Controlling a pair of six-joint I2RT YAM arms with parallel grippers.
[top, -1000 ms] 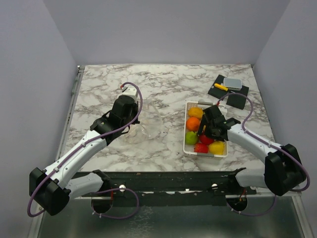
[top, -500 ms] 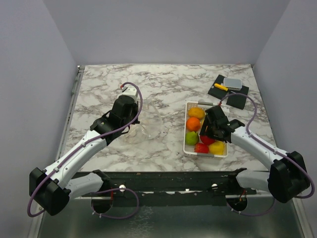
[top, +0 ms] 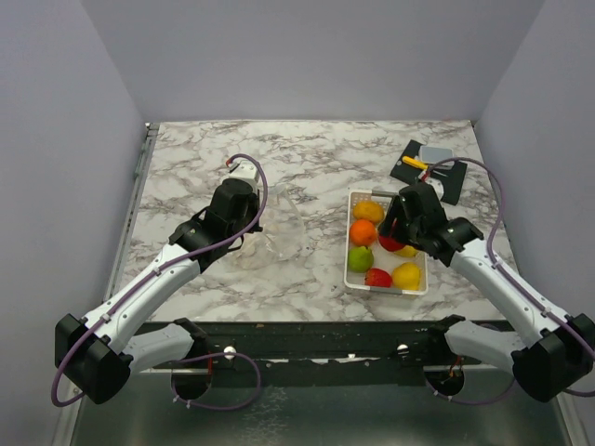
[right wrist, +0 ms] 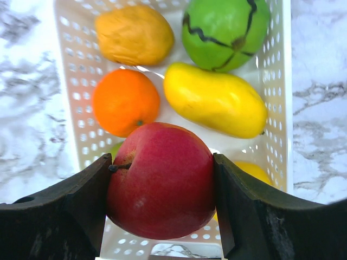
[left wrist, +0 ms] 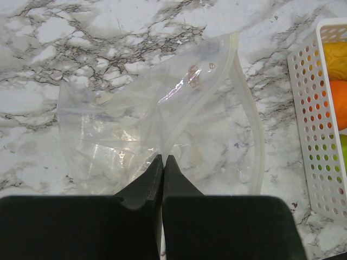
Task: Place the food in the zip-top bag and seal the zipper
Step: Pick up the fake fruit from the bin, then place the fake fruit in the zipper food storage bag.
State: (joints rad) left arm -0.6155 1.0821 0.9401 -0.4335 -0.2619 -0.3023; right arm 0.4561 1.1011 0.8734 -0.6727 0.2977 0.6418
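Right gripper [right wrist: 162, 161] pinching glossy red toy apple [right wrist: 162, 189] over white slotted plastic basket [right wrist: 279, 97], other fruit [right wrist: 214, 100] at its 12 o'clock; left gripper [left wrist: 163, 162] pressed together, seemingly on clear crinkly zip-top bag [left wrist: 119, 119] at basket's 9 o'clock

Place: a robot test booth in a lab, not a lived-in kitchen.
Enclosure: plain lilac-grey walls [top: 307, 56] close in the left, back and right of the frame.
Work surface: a white-and-grey marble-patterned counter [top: 307, 153] fills the middle of the top view.
Machines: a white-and-black jointed left robot arm [top: 158, 279] and its twin right robot arm [top: 502, 279] reach in from the lower corners.
Mounting: a long black rail [top: 316, 339] runs across the lower frame beside the arm bases.
Wiring: loose purple cables [top: 264, 190] loop along the arms.
Props: glossy plastic toy fruits [top: 363, 231] lie in a white slotted plastic basket [top: 390, 291] right of centre. Flat black pads [top: 402, 173] lie at upper right.
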